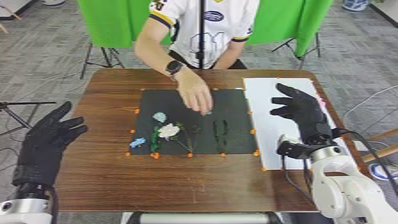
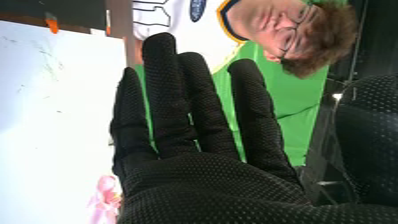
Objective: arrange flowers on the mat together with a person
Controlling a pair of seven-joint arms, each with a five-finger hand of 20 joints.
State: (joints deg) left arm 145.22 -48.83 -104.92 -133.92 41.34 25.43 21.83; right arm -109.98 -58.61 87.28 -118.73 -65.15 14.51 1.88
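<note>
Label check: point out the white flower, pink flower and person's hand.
White flower [image 1: 169,131]: head view, on its petals.
Pink flower [image 2: 106,198]: right wrist view, on its petals.
Person's hand [image 1: 193,90]: head view, back of the hand.

The mat [image 1: 238,102] lies flat on the desk [image 1: 102,172], dark and rectangular. On its left half rest a pale blue flower [image 1: 160,117], a white flower [image 1: 169,131] with a stem slanting towards the near edge, and a small blue flower [image 1: 137,142]; right of them, dark green stems [image 1: 221,134]. A pink flower [image 2: 105,200] lies on the white sheet [image 2: 53,125].
</note>
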